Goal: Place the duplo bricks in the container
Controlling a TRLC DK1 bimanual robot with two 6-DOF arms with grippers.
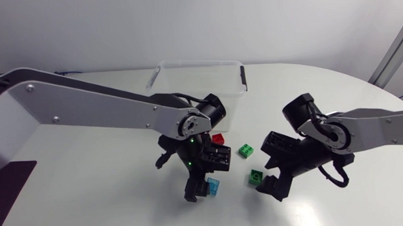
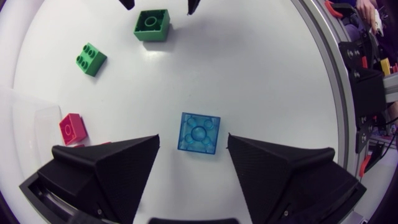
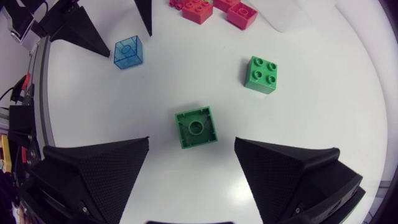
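- Pick-up step, I judge: left gripper (image 2: 193, 140), fingers wide, hangs over the blue brick (image 2: 199, 132) near the container (image 1: 225, 90).
- Right gripper (image 3: 192, 140), fingers wide, hangs over a green brick (image 3: 196, 127).
- Next probably calls for lowering, then closing.

No words, numbers, labels or signs can be read anywhere: none on the blue brick (image 2: 199, 132), the green bricks (image 3: 196, 127), the red bricks (image 3: 242, 14), the clear container (image 1: 198, 75) or the white counter (image 1: 110, 199).
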